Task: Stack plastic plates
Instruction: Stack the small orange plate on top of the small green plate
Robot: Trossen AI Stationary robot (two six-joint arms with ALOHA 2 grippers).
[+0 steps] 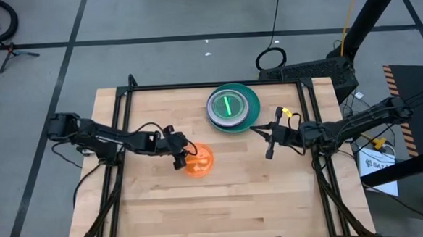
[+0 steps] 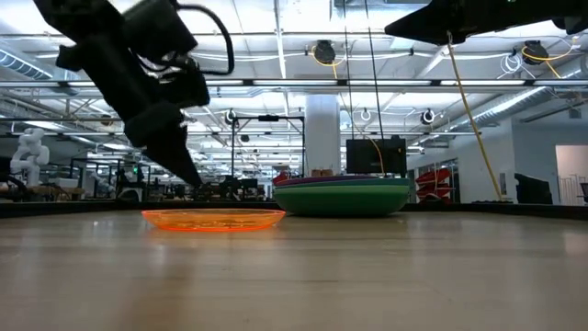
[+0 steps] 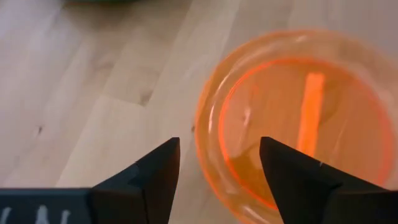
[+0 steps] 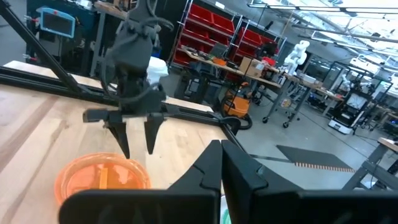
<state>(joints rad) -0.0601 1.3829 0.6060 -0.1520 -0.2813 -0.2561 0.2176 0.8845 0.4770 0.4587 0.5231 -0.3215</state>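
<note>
A small see-through orange plate (image 1: 198, 162) (image 2: 213, 219) (image 3: 298, 118) (image 4: 102, 177) lies flat on the wooden table. My left gripper (image 1: 184, 157) (image 3: 217, 149) (image 4: 137, 148) hovers open just above its left rim, pointing down. One finger stands outside the rim and the other over the plate's inside, and neither touches it. A stack of plates (image 1: 233, 107) (image 2: 342, 195) sits near the far edge, a large dark green one at the bottom with smaller ones nested in it. My right gripper (image 1: 258, 129) (image 4: 217, 152) waits shut beside the stack's right side.
A black metal frame (image 1: 195, 85) runs around the table's far edge and sides. Bare wood (image 1: 223, 205) spreads between the orange plate and the near edge. Shelves, carts and other robots stand in the room beyond the table.
</note>
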